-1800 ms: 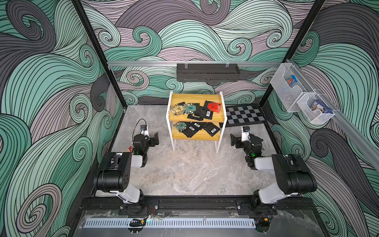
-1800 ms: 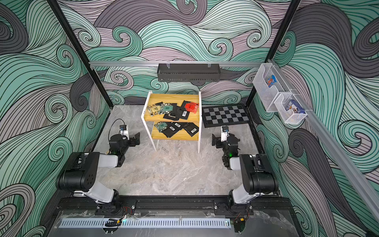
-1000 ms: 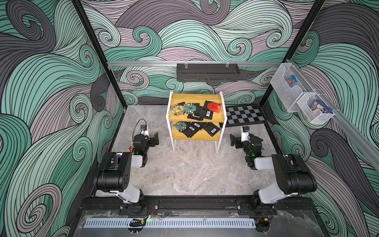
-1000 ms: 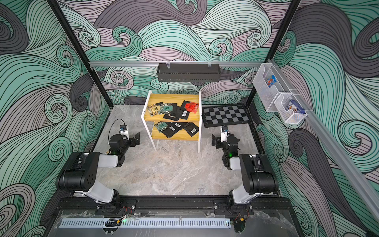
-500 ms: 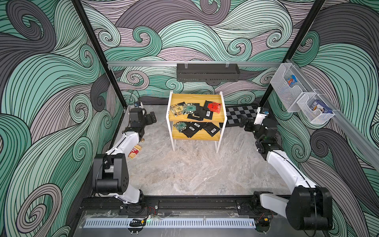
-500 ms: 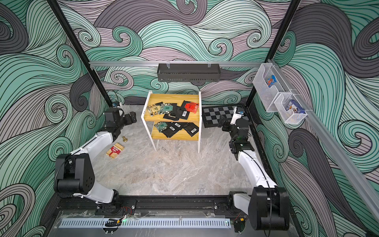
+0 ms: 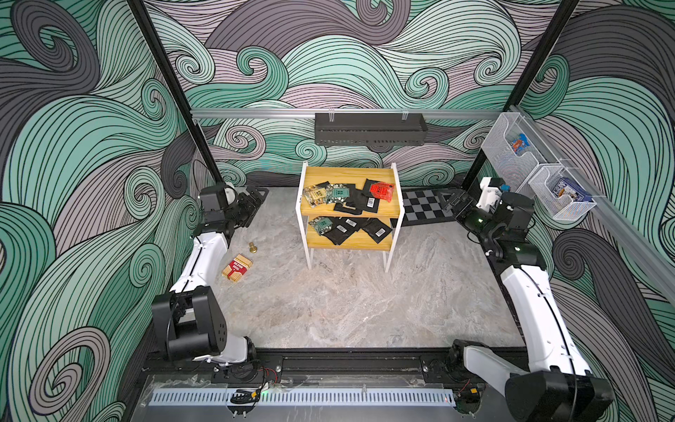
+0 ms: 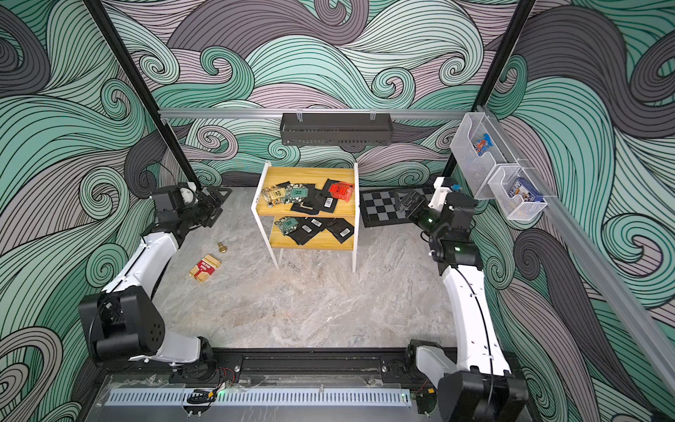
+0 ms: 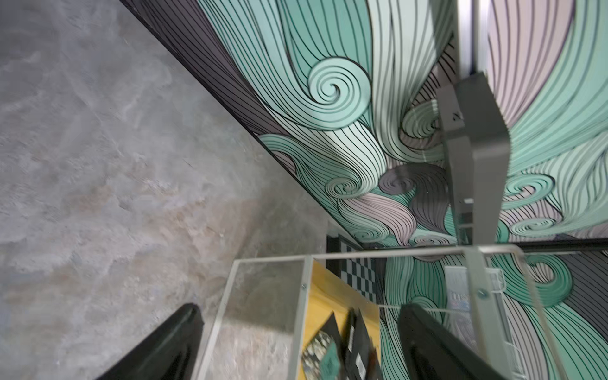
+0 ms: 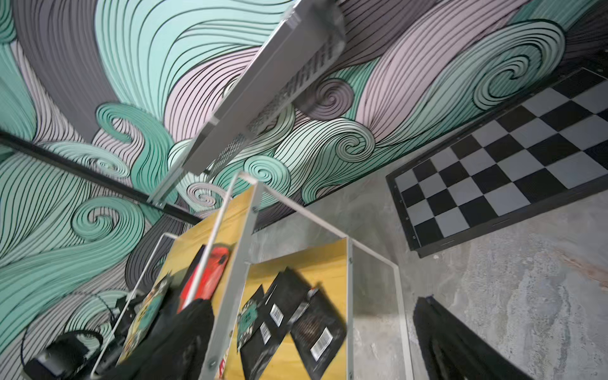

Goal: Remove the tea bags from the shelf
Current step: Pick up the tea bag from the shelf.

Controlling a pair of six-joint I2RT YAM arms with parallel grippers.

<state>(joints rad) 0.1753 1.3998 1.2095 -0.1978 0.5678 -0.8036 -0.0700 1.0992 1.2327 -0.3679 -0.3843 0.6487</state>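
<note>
Both arms have unfolded from the tucked posture near the front rail and now reach toward the rear wall, one on each side of the shelf point(image 7: 347, 174).

Left pincer point(image 7: 260, 200): jaws spread wide, nothing between them. The shelf's white side frame lies just ahead of its fingers point(image 9: 171, 342), apart from them.

Right pincer point(image 7: 450, 201): jaws likewise apart and empty. It is near the checkered board point(image 7: 425, 215), with the opposite side of the shelf ahead of it. The shelf stands between the two pincers.

Task status: no removal is done. All the tea bags point(image 7: 347, 197) are on the shelf, out of contact with either pincer. One group, including a red sachet point(image 7: 381, 190), lies on the upper board. The lower group point(image 7: 347, 228) lies on the board beneath. No sachet lies on the table point(image 7: 347, 310).

Judged step: approach. Remaining: every pick and every transfer off the shelf.
</note>
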